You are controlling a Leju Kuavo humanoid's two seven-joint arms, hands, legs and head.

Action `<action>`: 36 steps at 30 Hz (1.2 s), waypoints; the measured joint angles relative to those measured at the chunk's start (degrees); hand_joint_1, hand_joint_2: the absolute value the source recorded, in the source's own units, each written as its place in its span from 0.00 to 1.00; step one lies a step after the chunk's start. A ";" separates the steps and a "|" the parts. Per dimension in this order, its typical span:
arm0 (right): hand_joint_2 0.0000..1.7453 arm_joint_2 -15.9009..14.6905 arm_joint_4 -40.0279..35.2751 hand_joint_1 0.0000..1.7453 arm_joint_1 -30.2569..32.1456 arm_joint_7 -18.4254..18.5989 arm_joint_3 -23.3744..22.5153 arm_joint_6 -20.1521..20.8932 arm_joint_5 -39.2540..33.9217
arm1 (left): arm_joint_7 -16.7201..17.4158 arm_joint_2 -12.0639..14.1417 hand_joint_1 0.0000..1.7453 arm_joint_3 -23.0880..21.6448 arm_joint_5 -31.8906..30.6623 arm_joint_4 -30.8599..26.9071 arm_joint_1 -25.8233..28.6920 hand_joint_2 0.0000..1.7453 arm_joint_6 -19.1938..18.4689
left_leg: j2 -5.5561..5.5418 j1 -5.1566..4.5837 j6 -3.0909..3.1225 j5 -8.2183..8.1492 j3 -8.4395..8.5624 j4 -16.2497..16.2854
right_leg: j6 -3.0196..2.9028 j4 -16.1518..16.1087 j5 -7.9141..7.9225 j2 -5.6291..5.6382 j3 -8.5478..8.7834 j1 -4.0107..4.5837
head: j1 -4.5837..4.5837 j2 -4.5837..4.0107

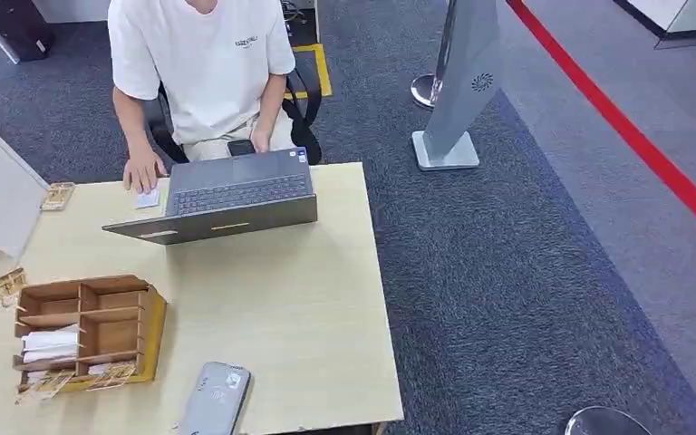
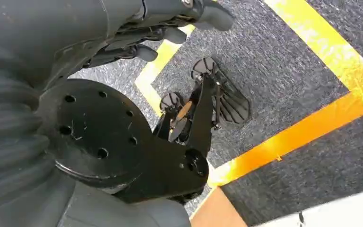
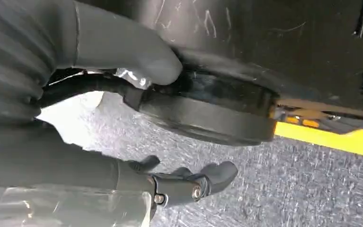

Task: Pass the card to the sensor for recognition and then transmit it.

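The card (image 1: pixel 147 198) lies at the worktop's (image 1: pixel 308 308) far-left edge under a person's hand (image 1: pixel 141 170), nearer the left robot hand (image 2: pixel 170 28); both robot hands hang empty, fingers loosely apart.

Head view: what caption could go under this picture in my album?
A person sits behind a laptop on a table holding a wooden box and a grey card reader.

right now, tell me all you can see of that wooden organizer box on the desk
The wooden organizer box is an open brown tray split by thin partitions into several compartments. It lies flat on the pale wooden desk, near the desk's left edge as the head view shows it. White folded papers or cards fill one compartment on its left side; the others look mostly empty. A yellowish panel runs along its right edge. Small tan patterned items lie at its near corner. Neither robot hand touches it.
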 joint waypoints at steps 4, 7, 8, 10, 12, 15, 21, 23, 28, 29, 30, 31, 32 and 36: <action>1.00 0.00 -0.13 0.00 -0.01 0.17 0.00 -0.28 0.20 | -4.05 0.00 0.00 1.58 1.25 0.31 -0.30 1.00 2.37 | -0.01 -0.04 0.00 0.00 -0.01 0.00 | 0.00 0.00 0.00 0.00 0.02 0.00 | -0.07 0.00; 1.00 0.00 -0.09 0.00 -0.03 -0.09 0.00 -0.68 0.24 | -9.08 0.00 0.00 2.52 3.24 0.31 -0.46 1.00 2.87 | -0.01 -0.06 0.00 0.00 -0.02 0.00 | 0.01 0.00 0.00 -0.01 0.02 0.00 | -0.07 0.00; 1.00 0.02 0.02 0.00 -0.04 -0.32 0.00 -0.70 0.24 | -11.04 0.02 0.00 2.80 4.03 0.31 -0.53 1.00 2.38 | -0.01 -0.06 0.00 0.00 -0.02 0.00 | 0.01 0.00 0.00 -0.01 0.02 0.00 | -0.07 0.00; 1.00 0.02 0.48 0.00 -0.08 -1.16 0.02 -0.98 0.20 | -15.68 0.09 0.00 3.37 6.13 0.20 -0.63 1.00 0.50 | -0.01 -0.06 0.00 0.00 -0.03 0.00 | 0.01 0.00 0.00 -0.01 0.03 0.00 | -0.07 0.00; 1.00 0.07 0.94 0.00 -0.15 -1.97 0.07 -1.62 0.04 | -19.63 0.09 0.00 3.61 7.81 -0.39 -0.68 1.00 -1.60 | -0.01 -0.06 0.00 0.00 -0.04 0.00 | 0.01 0.00 0.00 -0.01 0.03 0.00 | -0.07 0.00; 1.00 0.13 1.51 0.00 -0.30 -3.08 0.11 -2.21 -0.42 | -23.98 0.09 0.00 3.68 9.12 -1.62 -0.68 1.00 -3.85 | -0.01 -0.06 0.00 0.00 -0.05 0.00 | 0.01 0.00 0.00 -0.02 0.03 0.00 | -0.07 0.00; 1.00 0.13 2.97 0.00 -0.82 -3.58 0.96 -4.83 -1.96 | -29.94 0.07 0.00 3.68 14.63 -6.14 -0.31 1.00 -12.62 | -0.02 0.00 -0.01 0.01 -0.05 0.00 | 0.00 0.01 0.00 -0.02 0.02 0.00 | -0.02 0.00; 1.00 0.13 3.06 0.00 -1.00 -3.41 0.74 -3.71 -0.35 | -29.94 0.04 0.00 3.68 16.86 -8.48 -0.28 1.00 -14.18 | -0.02 0.01 -0.02 0.01 -0.05 0.00 | 0.00 0.01 0.00 -0.02 0.01 0.02 | -0.04 0.00; 1.00 0.13 3.10 0.00 -1.14 -3.41 0.00 -2.60 0.44 | -30.33 0.07 0.00 3.11 18.32 -13.63 0.18 1.00 -14.86 | -0.02 0.01 -0.02 0.01 -0.05 -0.01 | 0.00 0.02 0.00 -0.02 0.01 0.04 | -0.04 0.00; 1.00 0.13 3.10 0.00 -1.14 -3.43 0.00 -2.84 0.00 | -30.36 0.11 0.00 2.84 18.76 -14.56 0.38 1.00 -15.10 | -0.02 0.01 -0.02 0.01 -0.05 -0.01 | 0.00 0.02 0.00 -0.02 0.01 0.05 | -0.04 0.00; 1.00 0.13 3.15 0.00 -1.14 -3.56 0.02 -3.32 -0.97 | -30.38 0.09 0.00 2.30 19.58 -16.40 0.71 1.00 -15.15 | -0.02 0.02 -0.02 0.01 -0.08 -0.01 | 0.00 0.02 0.00 -0.02 0.02 0.06 | -0.02 0.00; 1.00 0.13 3.26 0.00 -1.14 -3.63 0.13 -4.14 -1.93 | -30.38 0.02 0.00 1.16 21.68 -18.46 1.46 1.00 -14.18 | -0.01 0.02 -0.02 0.01 -0.07 -0.01 | 0.00 0.02 0.00 -0.01 0.02 0.07 | 0.00 0.00; 1.00 0.13 3.43 0.00 -1.14 -3.63 0.26 -5.01 -2.85 | -30.40 -0.15 0.00 -0.88 24.76 -20.49 2.35 1.00 -12.71 | 0.00 0.02 -0.03 0.01 -0.07 -0.01 | 0.00 0.03 0.00 0.00 0.03 0.07 | -0.02 0.00; 1.00 0.11 3.85 0.00 -1.15 -3.87 1.16 -7.54 -5.64 | -30.42 -0.09 0.00 -18.14 45.39 -34.63 11.23 1.00 2.81 | 0.01 0.13 -0.09 -0.04 -0.04 0.01 | -0.04 0.04 -0.03 0.03 -0.03 0.10 | -0.04 0.00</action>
